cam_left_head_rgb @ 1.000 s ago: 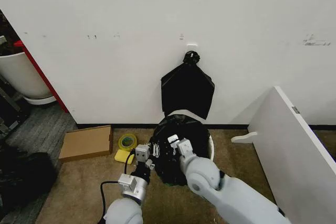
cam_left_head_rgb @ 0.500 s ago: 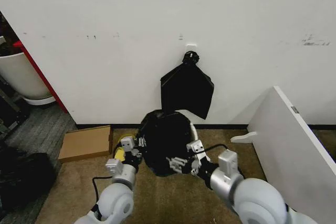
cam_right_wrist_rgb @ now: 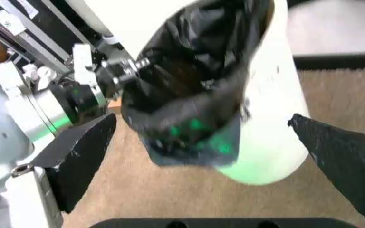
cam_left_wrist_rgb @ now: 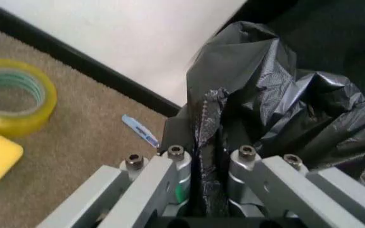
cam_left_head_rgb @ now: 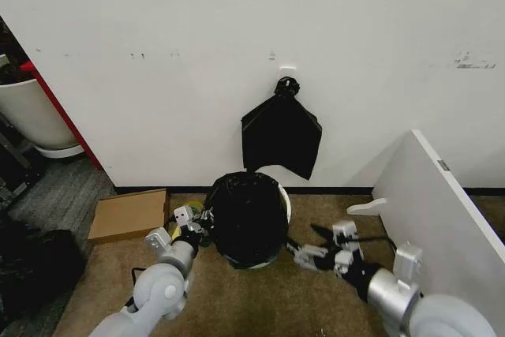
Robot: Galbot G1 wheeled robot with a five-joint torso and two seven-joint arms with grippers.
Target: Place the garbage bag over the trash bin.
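Head camera: high, looking forward and down at the trash bin by the wall. Left wrist camera: close against the garbage bag. Right wrist camera: near, facing the bin's side. All share the bag-draped bin.

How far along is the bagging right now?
Done: garbage bag drapes over most of the trash bin. In hand: left gripper clamps a bag fold at the bin's side; right gripper sits open, apart. Left: white bin is bare on the right side.
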